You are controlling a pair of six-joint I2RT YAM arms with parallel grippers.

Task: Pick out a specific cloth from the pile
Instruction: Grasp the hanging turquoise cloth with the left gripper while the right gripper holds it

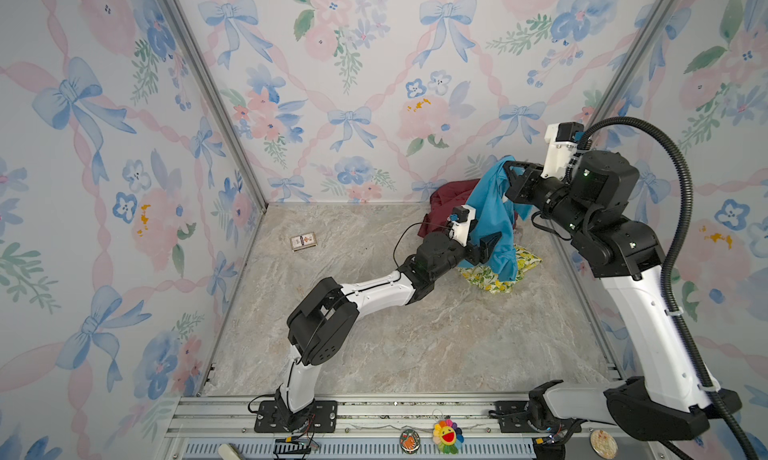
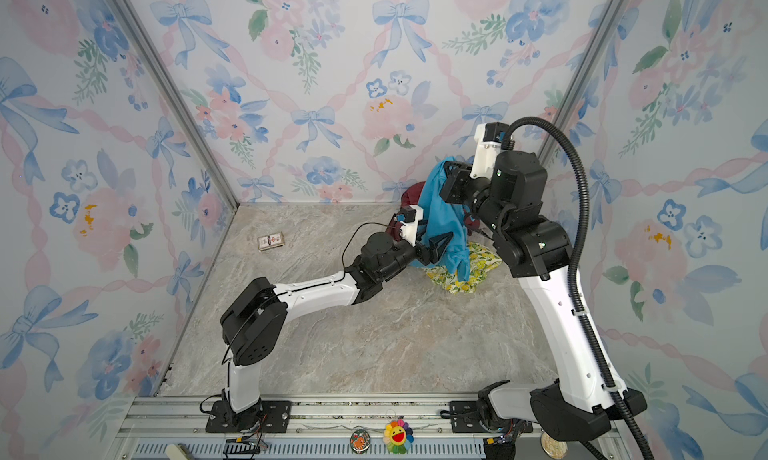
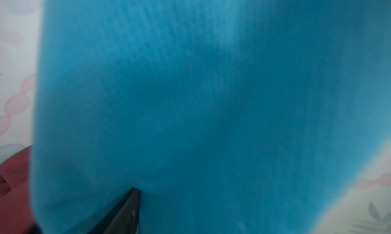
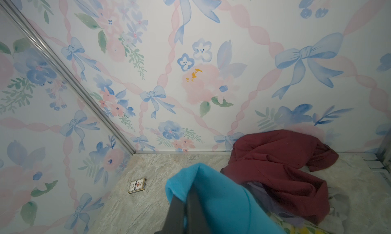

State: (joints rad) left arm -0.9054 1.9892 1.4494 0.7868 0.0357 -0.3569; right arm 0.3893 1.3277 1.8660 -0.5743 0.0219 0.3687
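The turquoise cloth [image 1: 492, 204] [image 2: 442, 212] hangs in the air above the pile at the back right. My right gripper [image 1: 509, 169] [image 4: 186, 192] is shut on its top fold. My left gripper [image 1: 492, 245] stands open against the cloth's lower part. Only one of its fingers [image 3: 127, 211] shows, and the cloth [image 3: 211, 95] covers the other and fills the left wrist view. In the pile, the maroon cloth [image 1: 451, 194] [image 4: 281, 163] lies against the back wall. The lemon-print cloth [image 1: 494, 279] [image 2: 478, 262] lies under the cloth's hanging end. A lilac piece [image 4: 260, 192] shows below the maroon cloth.
A small card box [image 1: 303, 241] [image 4: 137, 185] lies on the marble floor [image 1: 415, 345] near the left wall. The flowered back wall [image 1: 374, 104] stands right behind the pile, and the right wall's metal post [image 1: 615, 71] is close to my right arm.
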